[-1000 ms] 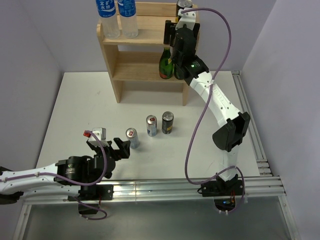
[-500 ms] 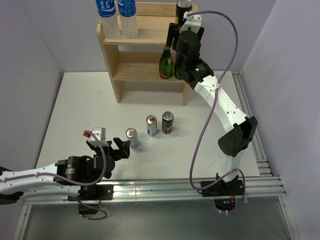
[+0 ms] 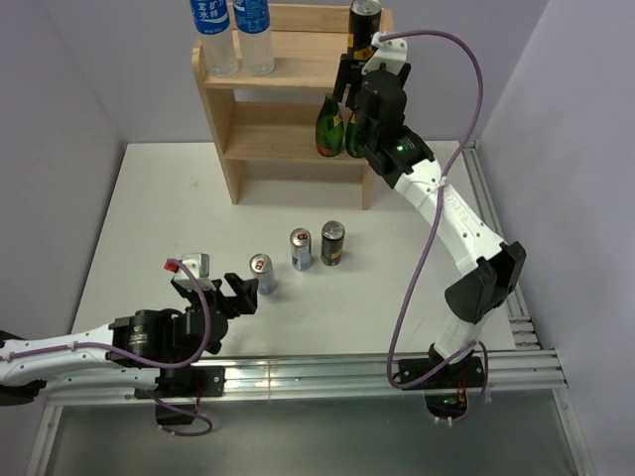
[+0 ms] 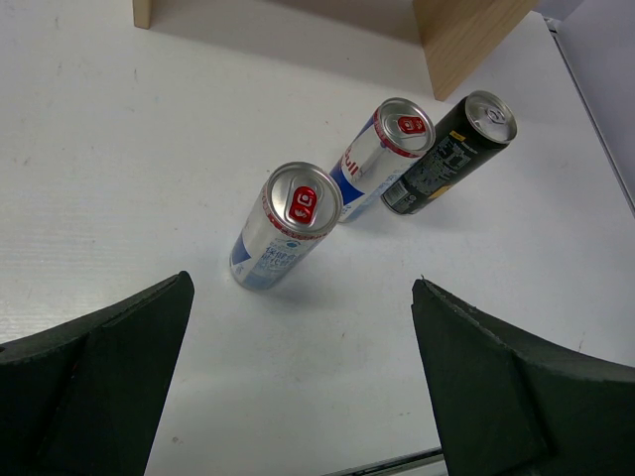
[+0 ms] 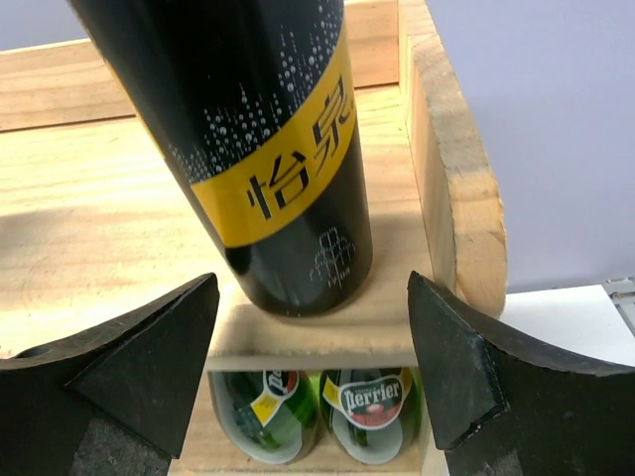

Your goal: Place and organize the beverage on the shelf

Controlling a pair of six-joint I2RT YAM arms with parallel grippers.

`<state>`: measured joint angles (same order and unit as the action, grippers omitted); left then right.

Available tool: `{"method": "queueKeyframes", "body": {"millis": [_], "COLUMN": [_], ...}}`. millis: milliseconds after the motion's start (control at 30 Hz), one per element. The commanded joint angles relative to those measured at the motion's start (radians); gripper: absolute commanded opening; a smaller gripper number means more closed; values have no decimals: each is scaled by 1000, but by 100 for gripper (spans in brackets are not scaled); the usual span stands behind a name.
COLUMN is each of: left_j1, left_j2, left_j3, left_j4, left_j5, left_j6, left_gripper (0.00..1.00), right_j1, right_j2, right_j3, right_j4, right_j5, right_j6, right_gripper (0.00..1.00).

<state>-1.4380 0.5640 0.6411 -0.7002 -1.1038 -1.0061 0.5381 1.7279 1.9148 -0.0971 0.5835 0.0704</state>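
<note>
The light-wood shelf (image 3: 283, 117) stands far on the desk (image 3: 159, 208). Its top tier holds 2 blue-capped water bottles (image 3: 214, 45) left, a black-and-gold can (image 3: 363, 18) right. Nearer, 2 silver cans (image 3: 301, 249) and a second black-and-gold can (image 3: 332, 244) stand upright.

Two upright green glass bottles (image 3: 330, 129), side by side

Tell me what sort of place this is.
Probably a robotics lab test bench, not a shop: a white table with aluminium rails along its near edge, blank walls close around, and one small wooden shelf.

Open table (image 3: 159, 208) left of three cans (image 3: 301, 248), apparently.
</note>
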Motion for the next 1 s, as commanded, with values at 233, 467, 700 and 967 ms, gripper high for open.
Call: {"method": "queueKeyframes", "body": {"millis": [233,467,700,967], "left_j1": [-6,-6,-7,-6], "left_j2": [-9,-6,-4,-4], "left_j3": [-4,-4,-3,-4], "left_j4": [16,16,15,21], "left_j5": [-4,-4,-4,1], "left_j6": [15,14,15,23], "left_gripper": [99,99,99,99], "right_j1": [11,83,269,453], "right_j2": [-97,-243,-459,-697], "right_j3": [-100,-275,-545,-975], "right_j4": [-115,-98,-69,-121], "right_j5": [55,90,217,187], "right_j6": [51,95,155,486], "right_gripper": [84,84,85,85]}}
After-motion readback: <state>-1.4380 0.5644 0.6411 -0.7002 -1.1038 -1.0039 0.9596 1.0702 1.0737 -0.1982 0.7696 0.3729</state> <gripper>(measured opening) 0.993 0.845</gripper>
